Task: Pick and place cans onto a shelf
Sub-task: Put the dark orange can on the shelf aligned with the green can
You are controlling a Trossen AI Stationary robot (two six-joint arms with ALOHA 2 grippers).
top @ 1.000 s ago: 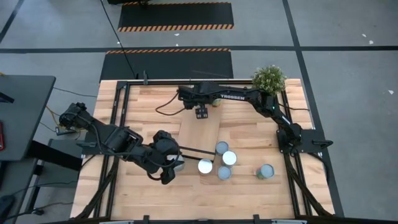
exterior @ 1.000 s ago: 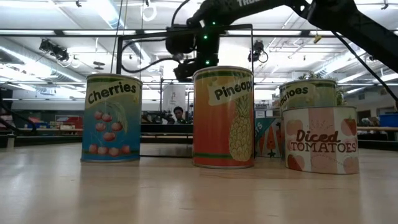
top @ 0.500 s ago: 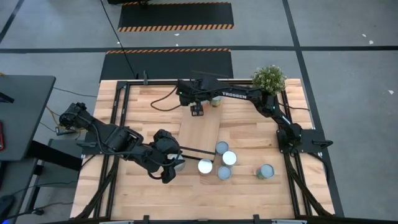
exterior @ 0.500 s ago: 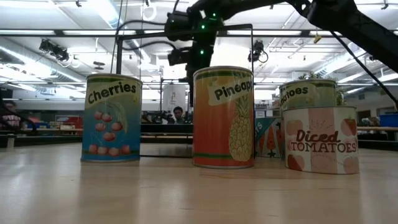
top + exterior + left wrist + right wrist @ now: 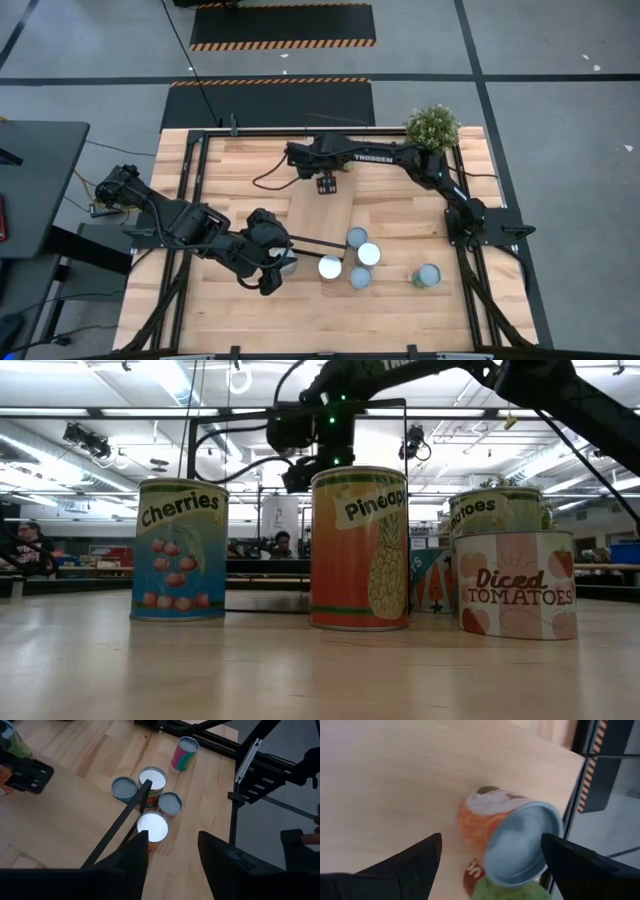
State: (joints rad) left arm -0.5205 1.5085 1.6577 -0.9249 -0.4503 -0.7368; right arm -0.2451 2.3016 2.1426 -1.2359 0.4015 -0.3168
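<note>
Right wrist view: right claw (image 5: pixel 487 862) open, empty, around an orange-red can (image 5: pixel 507 842) on the shelf (image 5: pixel 395 780).

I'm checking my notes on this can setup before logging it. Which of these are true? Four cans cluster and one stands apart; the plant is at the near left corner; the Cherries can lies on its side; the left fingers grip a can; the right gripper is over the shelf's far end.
1. Four cans cluster, with a fifth can apart: true.
2. Plant at the near left corner: false; it stands at the far right corner.
3. Cherries can on its side: false; it stands upright.
4. Left gripper grips a can: false; its fingers are apart with nothing between them.
5. Right gripper over the far end of the shelf: true.
</note>
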